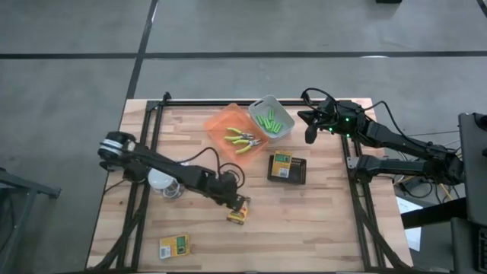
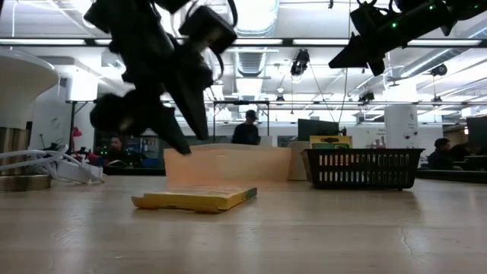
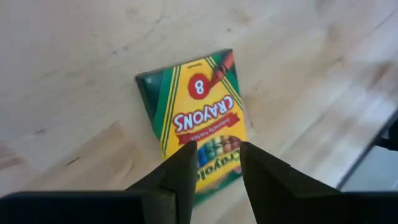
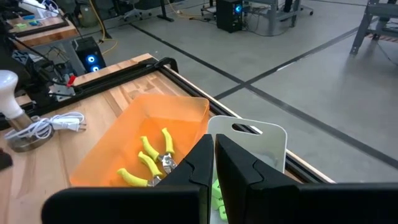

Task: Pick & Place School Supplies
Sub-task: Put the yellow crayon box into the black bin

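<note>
One crayon box (image 3: 198, 122), left tool (image 3: 214, 163) above

Pliers (image 1: 243, 139) sat in the left bin (image 1: 221, 122), markers (image 1: 270, 120) in the right bin (image 1: 283, 131) beside it — two boxes lay on the table (image 1: 319, 221), one (image 1: 238, 214) under the left gripper (image 1: 240, 207).

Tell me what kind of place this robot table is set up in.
Probably a shared lab or workshop in a large open hall. The grey concrete floor surrounds the wooden table, long ceiling strip lights run overhead, and people sit at desks behind the table.
</note>
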Robot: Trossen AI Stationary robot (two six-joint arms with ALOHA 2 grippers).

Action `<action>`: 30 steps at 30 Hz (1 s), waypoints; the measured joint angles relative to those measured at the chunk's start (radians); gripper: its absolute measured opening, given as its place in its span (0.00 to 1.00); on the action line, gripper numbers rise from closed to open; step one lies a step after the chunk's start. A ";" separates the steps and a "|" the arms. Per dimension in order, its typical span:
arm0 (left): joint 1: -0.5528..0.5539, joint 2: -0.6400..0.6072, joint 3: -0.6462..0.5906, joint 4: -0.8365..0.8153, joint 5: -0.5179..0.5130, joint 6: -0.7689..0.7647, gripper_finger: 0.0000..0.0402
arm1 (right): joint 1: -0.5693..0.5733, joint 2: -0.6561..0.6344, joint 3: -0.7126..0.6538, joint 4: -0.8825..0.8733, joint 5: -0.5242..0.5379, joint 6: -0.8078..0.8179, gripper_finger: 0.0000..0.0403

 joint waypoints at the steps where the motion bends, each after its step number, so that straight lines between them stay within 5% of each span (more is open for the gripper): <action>1: 0.000 -0.019 0.000 -0.017 0.000 -0.001 0.32 | 0.000 0.000 0.000 0.000 0.000 0.000 0.04; 7: -0.003 -0.107 0.001 -0.096 -0.093 0.067 0.31 | 0.000 0.000 0.000 0.000 0.000 0.000 0.04; 13: -0.003 -0.125 0.001 -0.128 -0.066 0.214 0.31 | 0.000 0.000 0.000 0.000 0.000 0.000 0.04; 20: -0.003 -0.125 0.001 -0.079 -0.062 0.087 0.31 | 0.000 0.000 0.000 0.000 0.000 0.000 0.04; 30: -0.003 -0.126 0.001 -0.078 -0.017 0.134 0.31 | 0.000 0.000 0.000 0.000 0.000 0.000 0.04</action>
